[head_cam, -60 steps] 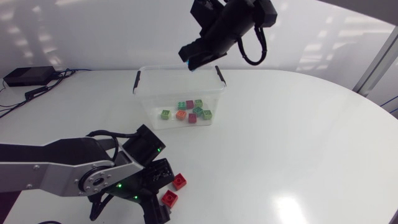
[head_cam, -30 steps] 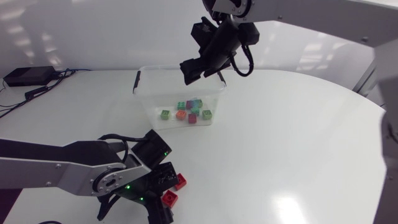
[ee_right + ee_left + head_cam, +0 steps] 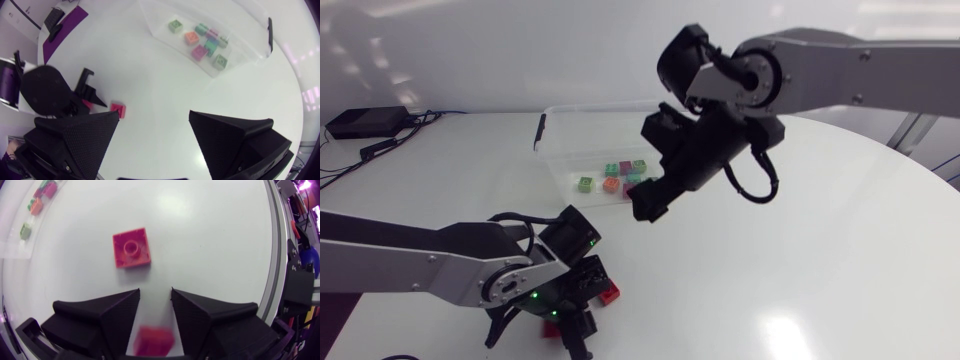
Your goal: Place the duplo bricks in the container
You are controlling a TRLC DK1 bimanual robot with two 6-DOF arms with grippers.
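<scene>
While the container (image 3: 556, 150) is holding several bricks (image 3: 611, 184), two red bricks (image 3: 609, 293) are waiting near-left. My right gripper (image 3: 154, 116) is gaping empty; left gripper (image 3: 155, 290), I can't tell.

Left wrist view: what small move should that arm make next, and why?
Probably close the left end effector on the red brick that sits between its open fingers. That brick is already deep in the gap, though it is too blurred to show contact. The second red brick lies on the table ahead of the fingers and can wait, and the container stands well apart.
</scene>
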